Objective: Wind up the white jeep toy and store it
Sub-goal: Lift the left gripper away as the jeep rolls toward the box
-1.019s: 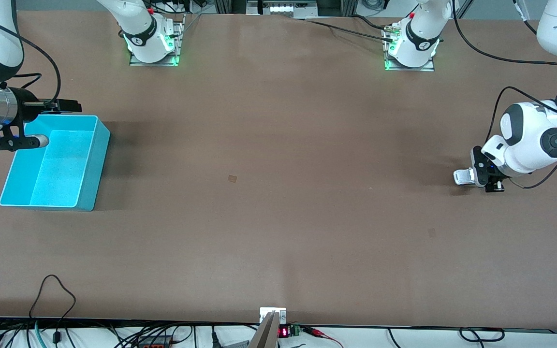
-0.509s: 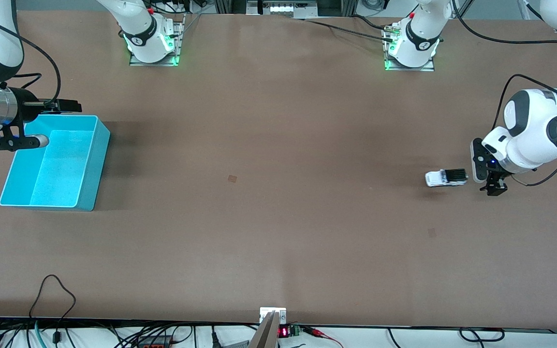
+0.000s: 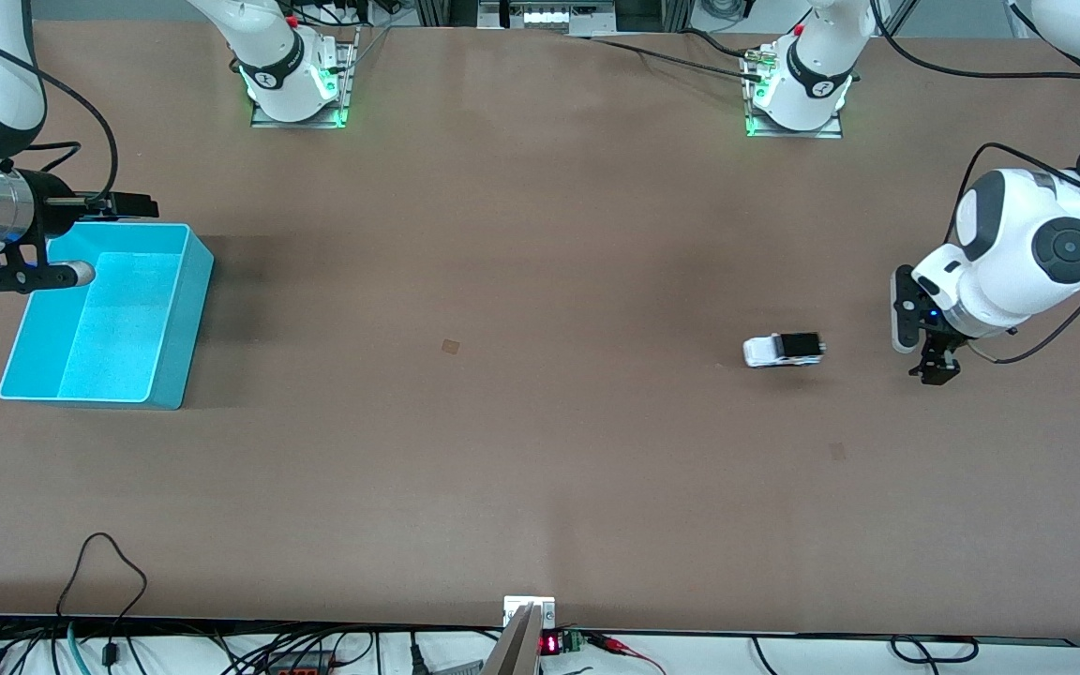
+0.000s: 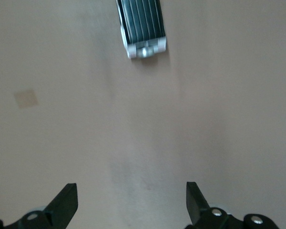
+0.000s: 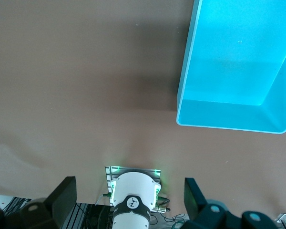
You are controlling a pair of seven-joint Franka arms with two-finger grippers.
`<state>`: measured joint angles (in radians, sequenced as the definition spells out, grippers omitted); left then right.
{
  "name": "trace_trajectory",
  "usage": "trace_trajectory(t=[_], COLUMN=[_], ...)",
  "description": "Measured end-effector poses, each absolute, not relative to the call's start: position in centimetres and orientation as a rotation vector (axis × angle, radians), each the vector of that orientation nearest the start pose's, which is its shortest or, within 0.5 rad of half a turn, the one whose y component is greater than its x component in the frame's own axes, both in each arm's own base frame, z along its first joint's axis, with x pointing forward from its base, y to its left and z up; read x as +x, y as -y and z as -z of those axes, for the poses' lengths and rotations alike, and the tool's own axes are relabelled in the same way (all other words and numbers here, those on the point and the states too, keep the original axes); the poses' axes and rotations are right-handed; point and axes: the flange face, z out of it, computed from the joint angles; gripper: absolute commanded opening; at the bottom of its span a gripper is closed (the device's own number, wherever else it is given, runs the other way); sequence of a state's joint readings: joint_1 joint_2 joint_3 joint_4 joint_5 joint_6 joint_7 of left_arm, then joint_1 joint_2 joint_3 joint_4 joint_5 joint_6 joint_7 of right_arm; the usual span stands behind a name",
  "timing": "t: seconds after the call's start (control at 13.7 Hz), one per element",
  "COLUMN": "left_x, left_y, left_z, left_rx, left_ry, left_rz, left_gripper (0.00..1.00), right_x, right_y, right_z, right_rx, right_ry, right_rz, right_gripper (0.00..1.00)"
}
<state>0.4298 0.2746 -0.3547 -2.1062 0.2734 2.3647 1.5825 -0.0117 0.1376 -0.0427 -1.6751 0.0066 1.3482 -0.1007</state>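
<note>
Jeep released: white jeep toy (image 3: 784, 350) now rolling free on table (image 3: 540, 469), away from my left gripper (image 3: 924, 352), fingers wide, empty. Winding looks done. Right gripper (image 5: 128, 200) waits spread beside turquoise bin (image 3: 174, 375), well apart toward right arm's end.

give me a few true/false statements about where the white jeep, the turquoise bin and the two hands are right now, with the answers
1. The white jeep toy sits inside the turquoise bin. False: it stands on the bare table toward the left arm's end, and the bin holds nothing.
2. The left hand is open and holds nothing. True.
3. The jeep is clamped between the left hand's fingers. False: it is apart from that hand, free on the table.
4. The right hand is over the bin's rim at the right arm's end of the table. True.
5. The right hand grips the jeep. False: it is open and empty.
</note>
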Motion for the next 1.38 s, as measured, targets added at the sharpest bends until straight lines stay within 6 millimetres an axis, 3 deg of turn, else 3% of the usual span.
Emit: trace_trajectory(t=[0.44, 0.95, 1.16, 1.38], left_x=[57.8, 58.2, 58.2, 58.7], left_y=[0.1, 4.4, 5.6, 5.3], left_z=[-30.7, -32.6, -32.8, -33.6], left_rx=[-2.014, -2.104, -2.169, -2.329], left_ry=[-2.325, -2.221, -2.177, -2.062], left_rz=[-0.040, 0.025, 0.052, 0.126], left_gripper=[1.00, 1.00, 1.00, 1.00], right_x=[54.8, 54.8, 54.8, 54.8], right_y=[2.8, 2.8, 2.7, 2.7], right_z=[-48.8, -48.8, -48.8, -48.8], right_rx=[-3.022, -3.021, -3.021, -3.021], right_ry=[0.069, 0.070, 0.072, 0.072], right_rz=[-0.712, -0.713, -0.713, -0.714], right_gripper=[1.00, 1.00, 1.00, 1.00])
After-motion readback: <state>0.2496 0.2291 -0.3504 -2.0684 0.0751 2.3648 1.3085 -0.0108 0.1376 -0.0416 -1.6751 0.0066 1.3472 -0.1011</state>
